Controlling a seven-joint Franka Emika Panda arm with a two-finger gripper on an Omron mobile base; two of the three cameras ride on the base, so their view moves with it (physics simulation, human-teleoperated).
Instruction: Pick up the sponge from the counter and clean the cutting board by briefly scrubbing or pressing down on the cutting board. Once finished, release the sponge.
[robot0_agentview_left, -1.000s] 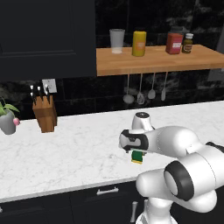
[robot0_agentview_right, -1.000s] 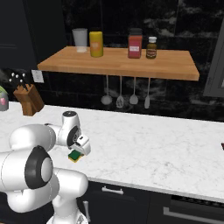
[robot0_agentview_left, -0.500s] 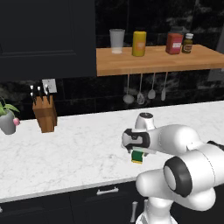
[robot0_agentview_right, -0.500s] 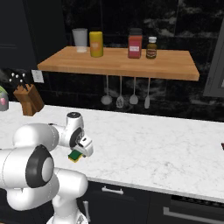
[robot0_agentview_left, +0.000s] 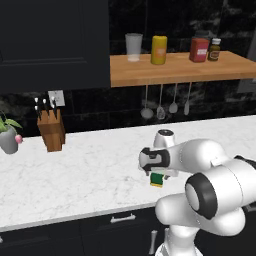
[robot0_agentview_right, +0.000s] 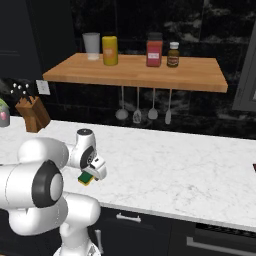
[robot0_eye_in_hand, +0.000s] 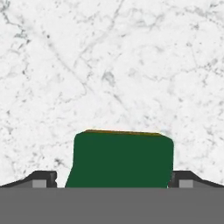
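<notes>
The sponge (robot0_eye_in_hand: 120, 159), dark green on top with a yellow layer below, lies on the white marble counter (robot0_agentview_left: 90, 170) near its front edge. My gripper (robot0_eye_in_hand: 113, 179) is open and points down over the sponge. The dark fingertips (robot0_eye_in_hand: 43, 178) stand to either side of the block, with a small gap on the left side only. From the left base view the sponge (robot0_agentview_left: 157, 179) sits just under the hand, and the right base view shows the sponge (robot0_agentview_right: 86, 178) the same way below the gripper (robot0_agentview_right: 91, 174). The cutting board is out of view.
A brown knife block (robot0_agentview_left: 51, 131) and a potted plant (robot0_agentview_left: 9, 136) stand at the counter's far left. Above, a wooden wall shelf (robot0_agentview_left: 175, 72) carries a cup and jars, with utensils (robot0_agentview_left: 165, 102) hanging beneath it. Bare marble stretches to the right (robot0_agentview_right: 190, 170).
The hand has shifted very slightly over the sponge. The jaws have stayed open and the sponge has not moved.
</notes>
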